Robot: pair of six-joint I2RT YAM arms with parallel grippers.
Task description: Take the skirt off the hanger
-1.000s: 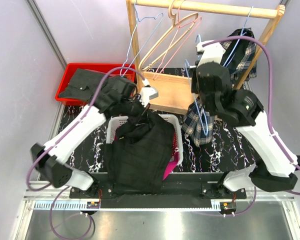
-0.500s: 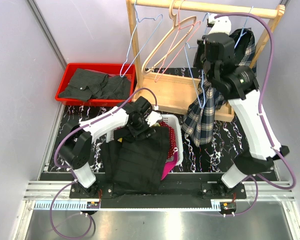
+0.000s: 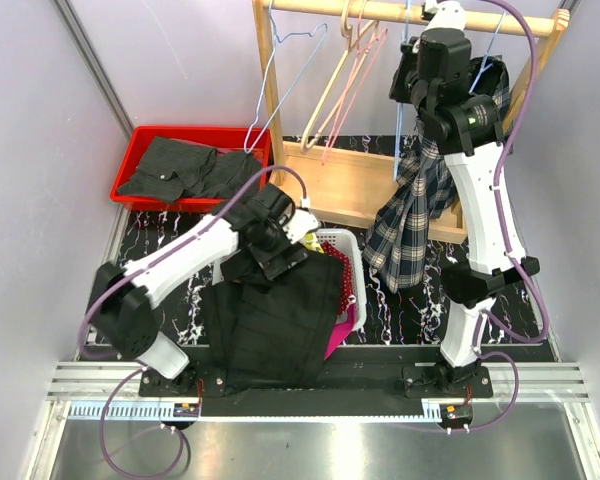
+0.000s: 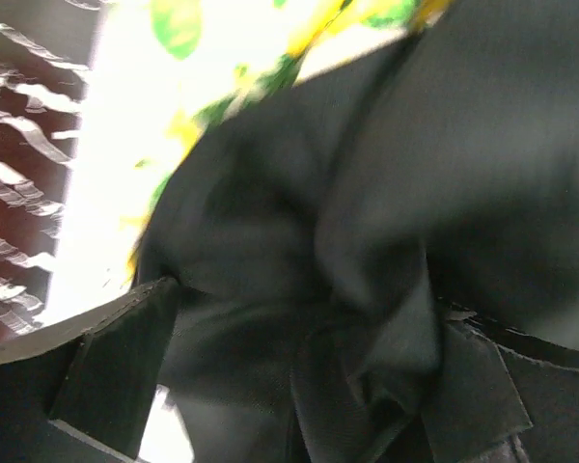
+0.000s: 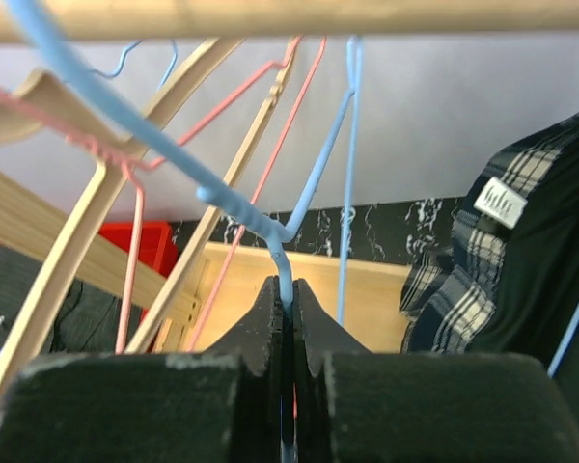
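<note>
Blue hanger (image 5: pixel 241 207) onto the rail (image 5: pixel 270 14)
My right pincer (image 5: pixel 288 299), clamped on the hanger's neck, should seat the hook squarely; my left pincer (image 4: pixel 294 381) stands apart over the skirt (image 3: pixel 280 320).

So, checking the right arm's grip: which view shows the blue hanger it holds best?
Right wrist: the blue hanger wire sits pinched in the right gripper's shut jaws. Top external shows only a thin blue line by that arm; left wrist shows mostly black fabric.
</note>
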